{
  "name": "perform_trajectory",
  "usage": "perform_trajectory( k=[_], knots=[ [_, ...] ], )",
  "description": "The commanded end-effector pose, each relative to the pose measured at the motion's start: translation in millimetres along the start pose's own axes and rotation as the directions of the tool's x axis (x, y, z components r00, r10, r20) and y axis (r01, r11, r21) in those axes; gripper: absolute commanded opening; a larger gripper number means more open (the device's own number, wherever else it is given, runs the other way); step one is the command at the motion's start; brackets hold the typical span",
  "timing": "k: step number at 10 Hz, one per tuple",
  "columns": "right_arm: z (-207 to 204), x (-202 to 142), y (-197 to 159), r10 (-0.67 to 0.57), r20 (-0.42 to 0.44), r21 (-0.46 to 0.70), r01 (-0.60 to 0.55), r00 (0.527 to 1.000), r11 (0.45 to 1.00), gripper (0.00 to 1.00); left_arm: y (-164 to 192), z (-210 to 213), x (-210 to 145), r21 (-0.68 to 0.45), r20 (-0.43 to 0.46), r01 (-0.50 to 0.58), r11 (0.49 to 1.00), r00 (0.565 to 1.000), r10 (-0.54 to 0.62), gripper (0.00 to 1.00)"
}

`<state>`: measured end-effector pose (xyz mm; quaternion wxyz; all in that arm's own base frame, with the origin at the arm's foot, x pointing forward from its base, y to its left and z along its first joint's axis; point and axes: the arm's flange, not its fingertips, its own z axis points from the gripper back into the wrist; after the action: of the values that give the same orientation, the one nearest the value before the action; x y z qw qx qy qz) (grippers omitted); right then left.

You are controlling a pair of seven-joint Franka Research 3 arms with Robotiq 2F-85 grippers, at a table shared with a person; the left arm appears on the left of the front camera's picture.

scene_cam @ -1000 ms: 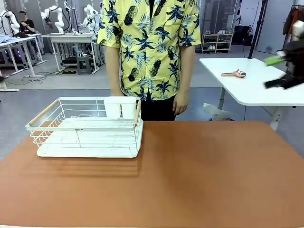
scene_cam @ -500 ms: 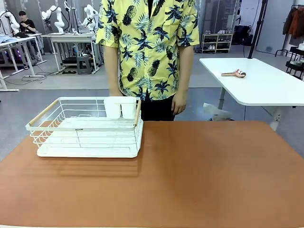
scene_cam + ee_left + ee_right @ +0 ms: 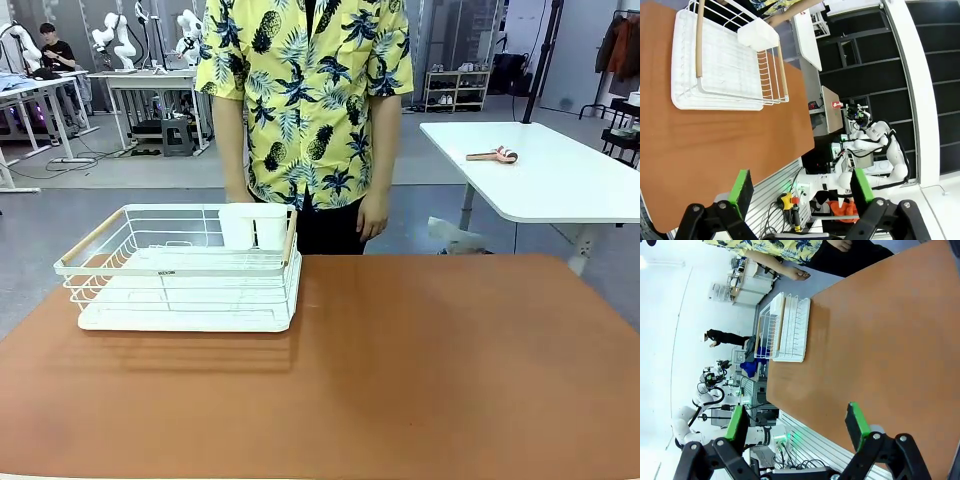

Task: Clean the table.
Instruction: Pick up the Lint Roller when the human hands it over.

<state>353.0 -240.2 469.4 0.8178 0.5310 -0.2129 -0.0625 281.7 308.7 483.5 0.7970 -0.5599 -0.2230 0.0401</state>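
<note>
**A:** What could go wrong from here?

**B:** The white dish rack stands on the left part of the desk, near the far edge. A sweep that way could shove it off or tip the white holder in its back corner. The person stands close behind that edge, too.

**A:** And how does the desk lie?

**B:** Flat before the robot, with its long axis probably left to right. The left jaws are spread and empty, and the right jaws likewise.

No print is legible. At the left of the frame, the dish rack carries a small dark tag on its front rail, too small to read.
</note>
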Motion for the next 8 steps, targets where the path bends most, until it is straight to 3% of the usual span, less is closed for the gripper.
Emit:
perform_trajectory(
  k=[1,8],
  knots=[
    [1.3,0.6,3.4,0.009,0.003,0.013,-0.009,1.000,1.000,1.00,1.7,3.6,-4.7,-0.009,0.000,0.013,1.000,1.000,-0.013,1.00],
    [1.3,0.6,3.4,0.009,0.003,0.013,-0.009,1.000,1.000,1.00,1.7,3.6,-4.7,-0.009,0.000,0.013,1.000,1.000,-0.013,1.00]
  ],
)
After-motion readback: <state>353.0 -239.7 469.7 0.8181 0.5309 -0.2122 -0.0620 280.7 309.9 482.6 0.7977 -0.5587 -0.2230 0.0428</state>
